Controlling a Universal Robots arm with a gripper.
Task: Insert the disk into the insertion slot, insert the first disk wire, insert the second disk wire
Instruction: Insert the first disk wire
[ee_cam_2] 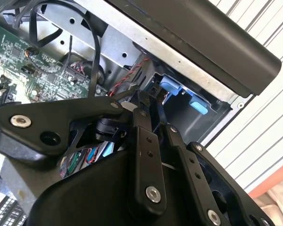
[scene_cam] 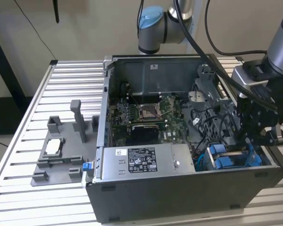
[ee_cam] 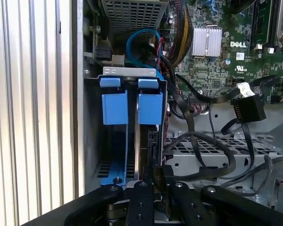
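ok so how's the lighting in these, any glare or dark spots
Exterior view: even room light, but the case is shaded inside under the gripper. First wrist view: the blue tabs of the disk are well lit, the heatsink glints, and the insertion slot darkens deeper down. Second wrist view: the ribbed table is bright, while the gripper's black body is dim.

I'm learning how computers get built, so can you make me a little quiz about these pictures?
1. True or false: the silver hard drive in its bright blue plastic bracket sits in the grey sheet-metal drive cage.
2. The black gripper is nearest: A green motherboard, B blue-bracketed drive, C grey labelled power-supply box?
3. The grey plastic fixture tray lies toward the exterior view's ____ of the dark computer case.
Key: 1 true; 2 B; 3 left.
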